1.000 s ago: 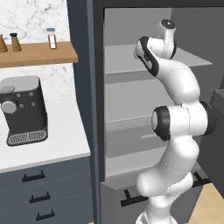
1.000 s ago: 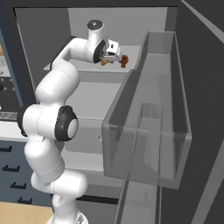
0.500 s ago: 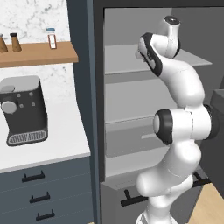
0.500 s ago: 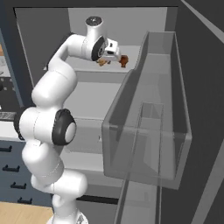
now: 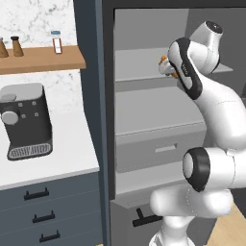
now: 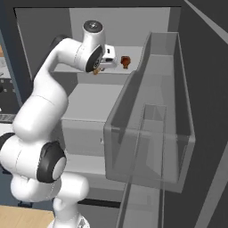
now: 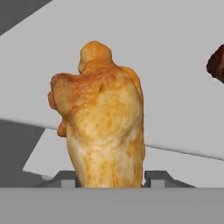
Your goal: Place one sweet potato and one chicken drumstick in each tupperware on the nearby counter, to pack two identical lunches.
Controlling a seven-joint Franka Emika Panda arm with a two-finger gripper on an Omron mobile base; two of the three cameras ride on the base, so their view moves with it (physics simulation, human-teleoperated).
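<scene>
The white arm reaches up into an open fridge, its hand [image 6: 103, 66] at the upper shelf [image 6: 129, 76]. In the hand view the golden-brown chicken drumstick [image 7: 103, 120] stands between the two dark fingertips [image 7: 65, 178], one on each side of its lower end; the hand is pinching this drumstick, the tips pressed against its sides. The piece looks lumpy, pale at the bottom and deeper orange toward the top.

The second, darker reddish-brown drumstick [image 6: 126, 60] lies on the same shelf, just right of the hand and apart from it in the right base view; in the hand view its dark edge [image 7: 216, 64] shows at the right border. In the left base view a little of the golden piece [image 5: 164, 66] shows beside the arm's wrist, over the upper shelf [image 5: 139, 71].

Below the upper shelf are a second grey shelf [image 6: 95, 100] and a drawer [image 5: 158, 150] with a pale handle. The fridge door [image 6: 151, 133] stands open at the right of the right base view, carrying translucent bins.

To the left of the fridge, the white desk [image 5: 72, 153] over dark blue-grey drawers [image 5: 48, 216] with black handles carries a dark coffee machine [image 5: 25, 120]. Above it a wooden wall shelf [image 5: 41, 60] holds two brown shakers [image 5: 9, 46] and a small white jar [image 5: 57, 42].
</scene>
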